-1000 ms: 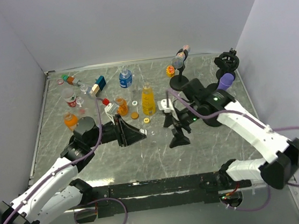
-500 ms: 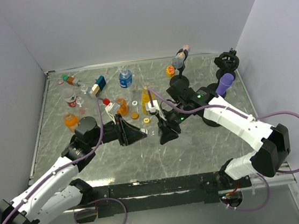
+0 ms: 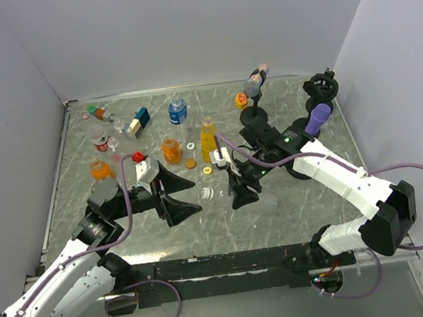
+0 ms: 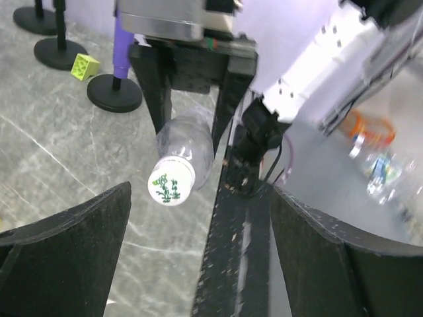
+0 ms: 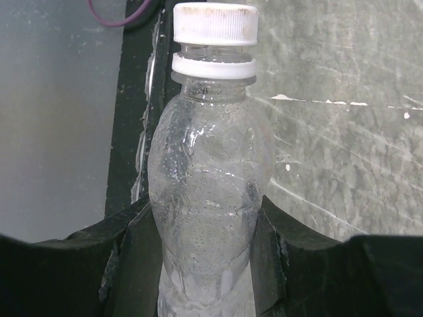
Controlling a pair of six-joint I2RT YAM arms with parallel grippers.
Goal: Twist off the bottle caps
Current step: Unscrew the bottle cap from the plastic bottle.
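The right end effector [image 5: 205, 254] grips the clear bottle [image 5: 208, 178] by its body over the middle of the tabletop [image 3: 302, 217], its white cap [image 5: 215, 23] unremoved, so the wide-open left end effector [image 4: 195, 231] must next close on it and twist.

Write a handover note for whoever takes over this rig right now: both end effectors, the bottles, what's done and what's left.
Left end effector: open, empty.
Right end effector: shut on the clear bottle, its white cap pointed at the left one.
Done: an orange cap and a yellow cap lie loose by the yellow bottle.
Left: the white cap is on; grip it and twist it off. Blue-labelled bottle looks capped; orange bottles unclear from above.
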